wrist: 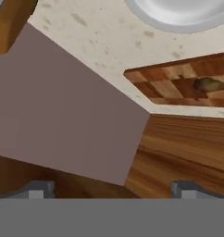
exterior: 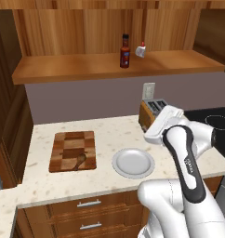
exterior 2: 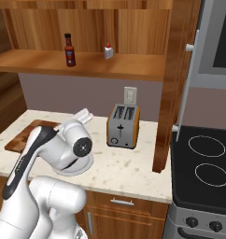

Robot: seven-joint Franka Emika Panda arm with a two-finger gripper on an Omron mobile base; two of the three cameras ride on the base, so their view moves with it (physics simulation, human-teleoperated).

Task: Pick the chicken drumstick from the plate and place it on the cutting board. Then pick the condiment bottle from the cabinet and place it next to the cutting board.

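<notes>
I am holding my pincer [wrist: 111, 190] spread wide with nothing between its tips, and it is looking back across the bench [exterior: 109, 128] toward the wall. Nearest to me on the bench, the plate [exterior: 133, 162] is sitting bare, with no food left on it. Just beside it, a little further to my left, the cutting board [exterior: 73, 150] is lying flat, and the drumstick [exterior: 80, 160] is resting on the board's near part, close to the edge that faces the plate. So I am judging the first half of the job as finished: the meat is off the plate and on the board.

Further back, against the wall, a toaster [exterior 2: 123, 126] is standing on the bench. Highest and farthest, the bottle [exterior: 125, 51] is standing upright on the open wooden shelf [exterior: 77, 67], with a small white thing [exterior: 141, 50] near it. That bottle is untouched, so what is left is reaching up for it and setting it down next to the board.
</notes>
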